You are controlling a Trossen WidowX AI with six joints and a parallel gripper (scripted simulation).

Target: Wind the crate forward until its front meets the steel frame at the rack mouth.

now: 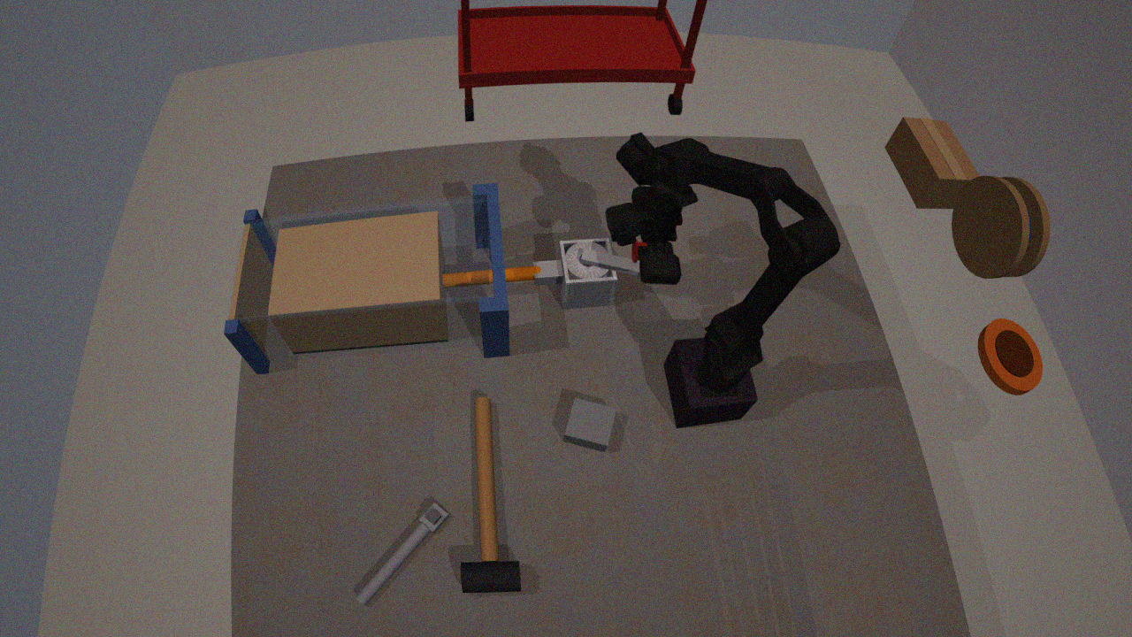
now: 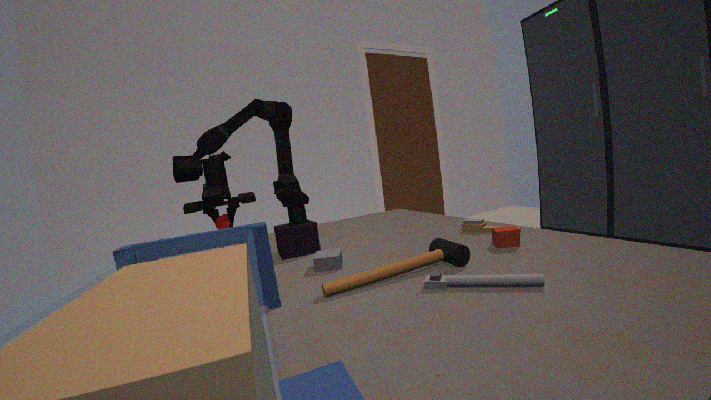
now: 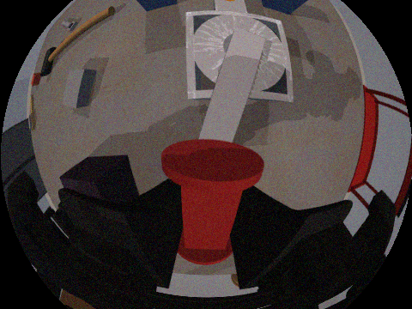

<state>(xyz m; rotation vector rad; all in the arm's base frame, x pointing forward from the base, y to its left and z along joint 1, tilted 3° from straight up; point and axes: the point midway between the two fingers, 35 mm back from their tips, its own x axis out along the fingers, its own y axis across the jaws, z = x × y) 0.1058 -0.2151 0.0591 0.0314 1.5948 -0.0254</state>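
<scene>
Clamped on the red knob (image 1: pixel 636 251) (image 2: pixel 222 221) (image 3: pixel 212 172) of the winch handle (image 1: pixel 613 261) (image 3: pixel 229 96), my jaws stand only partly apart, one on each side of it. As the gripper (image 1: pixel 642 251) (image 2: pixel 224 223) (image 3: pixel 208 174), I point down over the counter (image 1: pixel 791 515) (image 2: pixel 447 338) (image 3: pixel 142 86). From the round top of the hand winch (image 1: pixel 588 295) (image 3: pixel 190 56), the handle's long axis runs out to me, away from the rack and toward the counter edge beyond the arm's base (image 1: pixel 688 403) (image 2: pixel 297 241). Its knob stands upright at the outer end; its key end sits over the middle of the winch.

The crate (image 1: pixel 360 265) (image 2: pixel 149 298) lies flat in the cubby, near the counter edge opposite that one. Its long axis runs roughly along the edge facing the red cart (image 1: pixel 576 76) (image 3: pixel 370 137), and its front faces the winch. Between that front and the blue steel frame (image 1: pixel 497 237) (image 2: pixel 194 241) (image 3: pixel 159 3) I see a gap, crossed by the orange strap (image 1: pixel 514 273). Well away from the cart-side edge lie a mallet (image 1: pixel 486 475) (image 2: pixel 382 273) (image 3: pixel 81 32) and a grey bar (image 1: pixel 395 558) (image 2: pixel 492 280), the bar slanting beside the mallet.
</scene>
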